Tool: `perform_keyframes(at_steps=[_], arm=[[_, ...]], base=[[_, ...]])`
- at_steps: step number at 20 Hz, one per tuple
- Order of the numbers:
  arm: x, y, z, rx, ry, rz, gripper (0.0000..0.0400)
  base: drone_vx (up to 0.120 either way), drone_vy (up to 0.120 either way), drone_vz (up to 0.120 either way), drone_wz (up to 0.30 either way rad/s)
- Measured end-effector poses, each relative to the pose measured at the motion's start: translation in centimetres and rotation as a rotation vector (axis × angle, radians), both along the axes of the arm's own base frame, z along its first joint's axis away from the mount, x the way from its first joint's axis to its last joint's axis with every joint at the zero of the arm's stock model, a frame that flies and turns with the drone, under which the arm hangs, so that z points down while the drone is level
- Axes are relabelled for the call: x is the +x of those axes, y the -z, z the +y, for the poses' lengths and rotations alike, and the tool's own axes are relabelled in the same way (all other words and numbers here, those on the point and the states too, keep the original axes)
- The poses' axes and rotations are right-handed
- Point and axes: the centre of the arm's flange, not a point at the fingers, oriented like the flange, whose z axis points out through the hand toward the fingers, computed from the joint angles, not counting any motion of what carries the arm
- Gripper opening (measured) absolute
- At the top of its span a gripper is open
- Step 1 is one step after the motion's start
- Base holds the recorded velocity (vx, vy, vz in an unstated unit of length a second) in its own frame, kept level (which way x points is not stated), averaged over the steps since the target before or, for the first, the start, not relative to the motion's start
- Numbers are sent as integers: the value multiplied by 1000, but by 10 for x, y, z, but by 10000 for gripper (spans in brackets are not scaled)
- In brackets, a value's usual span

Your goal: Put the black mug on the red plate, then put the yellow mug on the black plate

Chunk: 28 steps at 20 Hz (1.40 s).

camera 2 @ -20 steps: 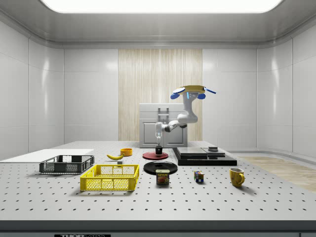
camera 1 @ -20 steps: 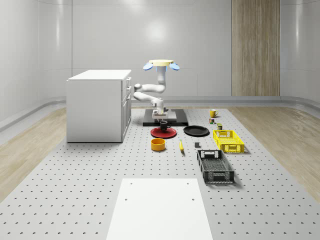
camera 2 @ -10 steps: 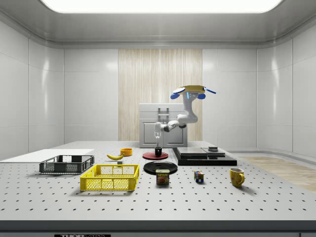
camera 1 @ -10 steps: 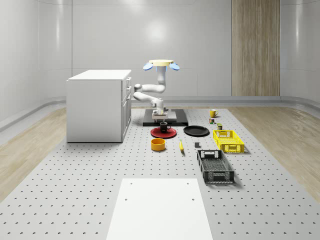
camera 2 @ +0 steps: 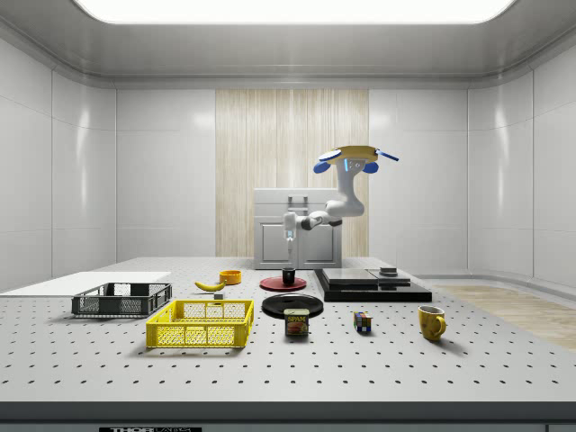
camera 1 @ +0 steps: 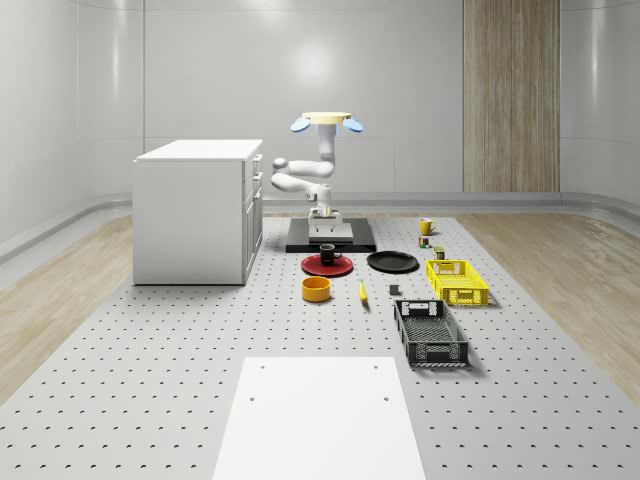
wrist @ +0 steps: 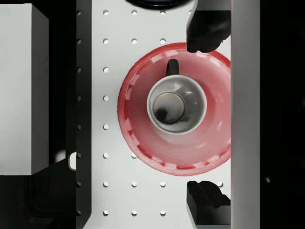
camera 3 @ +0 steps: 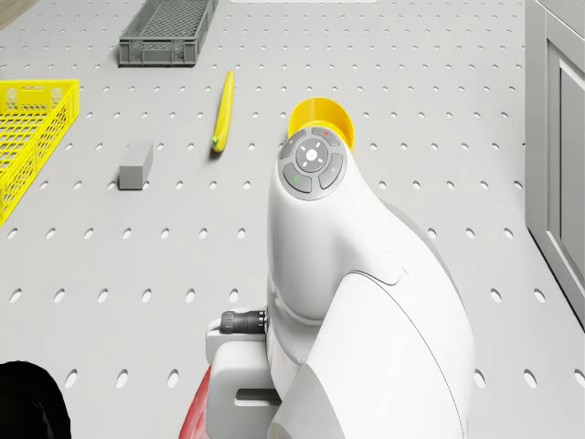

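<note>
The black mug (camera 1: 327,251) (camera 2: 289,276) (wrist: 176,106) stands upright on the red plate (camera 1: 327,266) (camera 2: 273,284) (wrist: 138,138). My gripper (camera 1: 325,215) (camera 2: 289,239) (wrist: 206,114) hangs straight above the mug, open and clear of it, with its dark fingertips (wrist: 205,28) wide apart on either side. The drone (camera 1: 328,122) (camera 2: 355,158) hovers above the black platform behind the red plate. Beside the red plate lies the black plate (camera 1: 392,262) (camera 2: 292,305), bare. The yellow mug (camera 1: 426,227) (camera 2: 432,322) stands alone farther off on the table.
A white cabinet (camera 1: 198,210) stands at the whole-scene view's left. The black platform (camera 1: 330,236) lies behind the plates. A yellow bowl (camera 1: 317,289) (camera 3: 320,117), banana (camera 1: 362,292) (camera 3: 223,112), yellow crate (camera 1: 457,281), grey crate (camera 1: 430,332), can (camera 2: 297,322) and cube (camera 2: 363,321) lie around.
The gripper has opened and let go of the black mug, which stays on the red plate. The gripper has lifted away from the mug and the drone has risen slightly.
</note>
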Motion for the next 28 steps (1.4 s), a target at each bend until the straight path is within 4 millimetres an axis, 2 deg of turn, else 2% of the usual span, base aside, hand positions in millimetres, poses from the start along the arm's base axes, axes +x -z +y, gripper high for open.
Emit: perform_keyframes(at_steps=[28], arm=[[0, 2, 0, 0, 0, 0, 400]], base=[[-120, 120, 0, 0]])
